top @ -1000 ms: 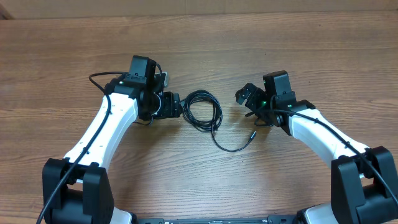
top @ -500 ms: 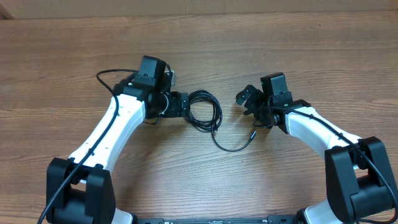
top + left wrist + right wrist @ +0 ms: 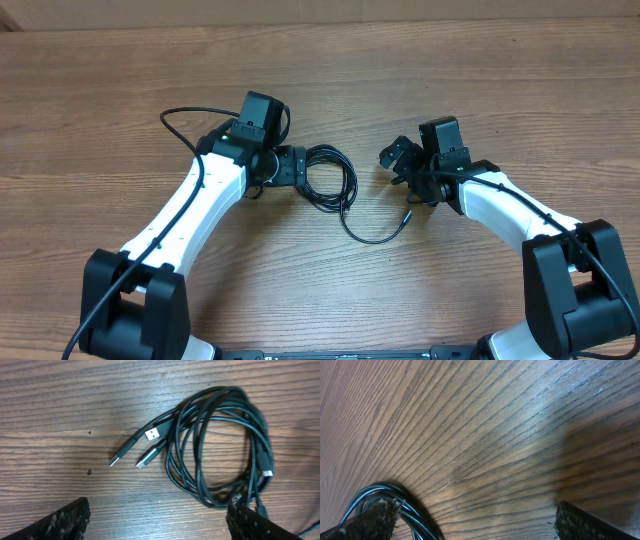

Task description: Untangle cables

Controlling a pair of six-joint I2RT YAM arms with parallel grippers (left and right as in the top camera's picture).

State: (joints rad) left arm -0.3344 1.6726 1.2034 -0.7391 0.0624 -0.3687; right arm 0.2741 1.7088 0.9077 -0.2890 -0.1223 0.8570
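Note:
The cables lie as a coil of thin black wires mid-table, with one tail curving down to a plug. In the left wrist view the coil fills the upper right, and three plug tips stick out on its left. My left gripper is open and empty at the coil's left edge; its fingers straddle bare wood, the right one beside the coil's lower loop. My right gripper is open and empty, right of the coil. A loop of black cable shows by its left finger.
The left arm's thicker black cord loops out over the table to the left. The wooden table ends at its far edge along the top of the overhead view.
My left arm has moved slightly right, its open gripper still at the coil's left edge. The right arm shifted slightly at first, then stayed still. The cables have not moved.

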